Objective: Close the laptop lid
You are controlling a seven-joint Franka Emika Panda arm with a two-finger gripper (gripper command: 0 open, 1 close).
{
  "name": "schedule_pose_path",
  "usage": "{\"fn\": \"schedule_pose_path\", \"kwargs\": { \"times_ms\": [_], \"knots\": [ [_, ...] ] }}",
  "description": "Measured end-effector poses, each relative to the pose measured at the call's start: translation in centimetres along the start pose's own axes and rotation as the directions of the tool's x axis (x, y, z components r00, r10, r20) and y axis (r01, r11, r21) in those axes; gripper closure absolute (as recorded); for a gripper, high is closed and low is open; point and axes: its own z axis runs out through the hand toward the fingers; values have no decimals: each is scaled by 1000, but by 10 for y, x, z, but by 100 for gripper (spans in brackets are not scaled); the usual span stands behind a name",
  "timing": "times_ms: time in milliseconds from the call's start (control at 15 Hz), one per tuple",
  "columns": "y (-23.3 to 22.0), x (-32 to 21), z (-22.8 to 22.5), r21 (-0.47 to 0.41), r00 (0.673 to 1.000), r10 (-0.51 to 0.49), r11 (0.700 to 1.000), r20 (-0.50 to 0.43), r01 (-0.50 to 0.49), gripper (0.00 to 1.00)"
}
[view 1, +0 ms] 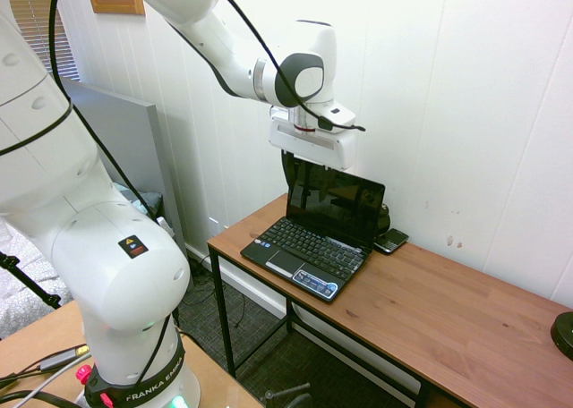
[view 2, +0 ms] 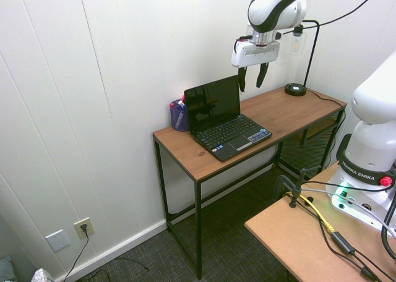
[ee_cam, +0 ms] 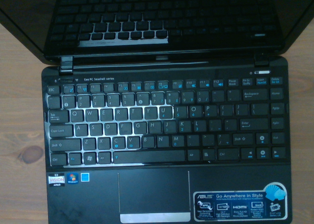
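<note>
The small black netbook (view 1: 309, 251) stands open on the wooden desk (view 1: 448, 310). Its lid (view 1: 336, 202) is upright, tilted slightly back, with a dark glossy display. My gripper (view 2: 251, 84) hangs open just above and behind the lid's (view 2: 212, 102) top edge, nothing between its fingers. From the other side, one dark finger (view 1: 288, 169) shows behind the lid's corner. The wrist view looks straight down on the keyboard (ee_cam: 162, 128), the stickers (ee_cam: 240, 207) and the lid (ee_cam: 162, 17), which reflects the keys.
A small dark phone-like gadget (view 1: 391, 241) lies beside the netbook near the wall. A purple cup with pens (view 2: 179, 115) stands behind the lid. A black lamp base (view 2: 295, 89) sits at the desk's far end. The white wall is close behind.
</note>
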Motion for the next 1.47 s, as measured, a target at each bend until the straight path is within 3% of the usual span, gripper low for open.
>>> {"fn": "schedule_pose_path", "kwargs": {
  "times_ms": [267, 600, 933, 1267, 1333, 1467],
  "knots": [
    [-9, -1, -8, -18, 1000, 9, 1000, -29, -10, 0],
    [-67, 29, -32, -7, 996, -14, 1000, -85, 14, 0],
    [-149, 49, -13, 26, 995, -13, 1000, -96, 16, 0],
    [-183, 82, 17, 64, 991, 48, 997, -123, -40, 0],
    [-187, 86, 23, 65, 991, 56, 997, -123, -48, 100],
    [-192, 93, 35, 61, 991, 70, 996, -118, -63, 100]
  ]
}}
